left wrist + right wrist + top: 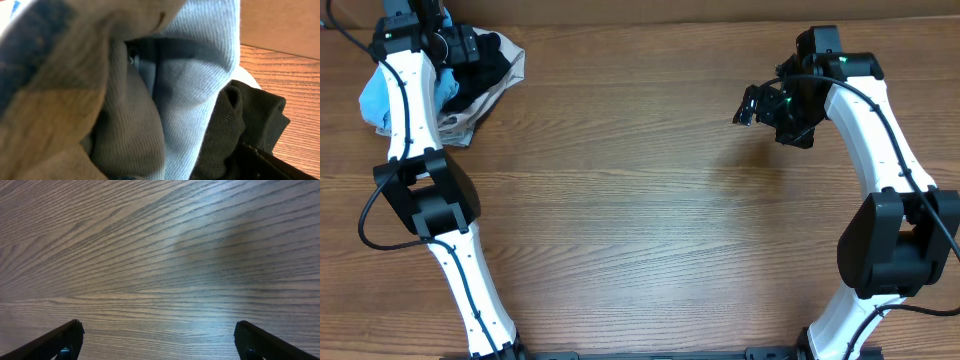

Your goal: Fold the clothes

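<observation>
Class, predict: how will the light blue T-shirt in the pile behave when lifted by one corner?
Likely floppy: the T-shirt lies in soft, sagging folds. Probably light, since it looks like thin ribbed knit. It may drag the black garment, which lies bunched against it.

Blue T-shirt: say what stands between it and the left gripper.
Nothing visible does. The left gripper sits at the pile, and the blue T-shirt runs down the middle of its wrist view. The black garment and beige cloth lie to either side.
</observation>
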{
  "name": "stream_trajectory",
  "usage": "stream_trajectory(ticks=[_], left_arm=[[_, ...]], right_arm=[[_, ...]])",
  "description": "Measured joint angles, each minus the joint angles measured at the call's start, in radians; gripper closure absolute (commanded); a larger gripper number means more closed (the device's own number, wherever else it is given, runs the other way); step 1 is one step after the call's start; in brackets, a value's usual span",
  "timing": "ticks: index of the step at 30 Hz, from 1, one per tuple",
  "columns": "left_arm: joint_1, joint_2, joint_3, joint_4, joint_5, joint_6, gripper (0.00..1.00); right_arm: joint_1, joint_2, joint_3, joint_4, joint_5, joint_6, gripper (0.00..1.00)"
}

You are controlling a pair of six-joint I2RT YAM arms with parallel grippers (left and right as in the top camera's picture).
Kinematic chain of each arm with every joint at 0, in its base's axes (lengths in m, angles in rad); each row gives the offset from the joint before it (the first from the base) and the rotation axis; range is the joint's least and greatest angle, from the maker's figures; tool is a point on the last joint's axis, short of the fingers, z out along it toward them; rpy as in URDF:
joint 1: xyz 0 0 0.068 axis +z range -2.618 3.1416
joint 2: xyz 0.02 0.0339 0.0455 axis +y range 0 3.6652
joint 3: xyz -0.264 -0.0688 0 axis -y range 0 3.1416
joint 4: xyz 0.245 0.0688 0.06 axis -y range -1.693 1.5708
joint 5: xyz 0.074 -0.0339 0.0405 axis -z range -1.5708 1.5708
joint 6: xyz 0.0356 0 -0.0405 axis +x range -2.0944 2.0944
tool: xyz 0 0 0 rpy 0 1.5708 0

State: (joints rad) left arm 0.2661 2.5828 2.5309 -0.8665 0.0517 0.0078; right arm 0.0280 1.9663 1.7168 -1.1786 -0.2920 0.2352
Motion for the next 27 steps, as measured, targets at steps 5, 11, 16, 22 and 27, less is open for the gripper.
stream_trajectory(ticks=[5, 11, 16, 22, 27], left_arm=[[-0.001, 0.005, 0.006, -0.002, 0.0, 0.0, 0.0], [-0.001, 0.008, 0.057, -0.071, 0.026, 0.002, 0.0], [-0.002, 0.01, 0.146, -0.173, 0.068, 0.0, 0.0], [-0.011, -0.023, 0.195, -0.224, 0.121, -0.004, 0.0], [-0.029, -0.13, 0.195, -0.234, 0.166, -0.005, 0.0]], right_arm=[[0.0, 0.0, 0.0, 0.0, 0.0, 0.0, 0.0], [0.0, 0.0, 0.0, 0.008, 0.0, 0.0, 0.0], [-0.002, 0.0, 0.044, -0.015, 0.003, 0.0, 0.0], [-0.002, -0.007, 0.225, -0.106, 0.046, 0.0, 0.0], [-0.002, -0.038, 0.399, -0.226, 0.089, 0.0, 0.0]])
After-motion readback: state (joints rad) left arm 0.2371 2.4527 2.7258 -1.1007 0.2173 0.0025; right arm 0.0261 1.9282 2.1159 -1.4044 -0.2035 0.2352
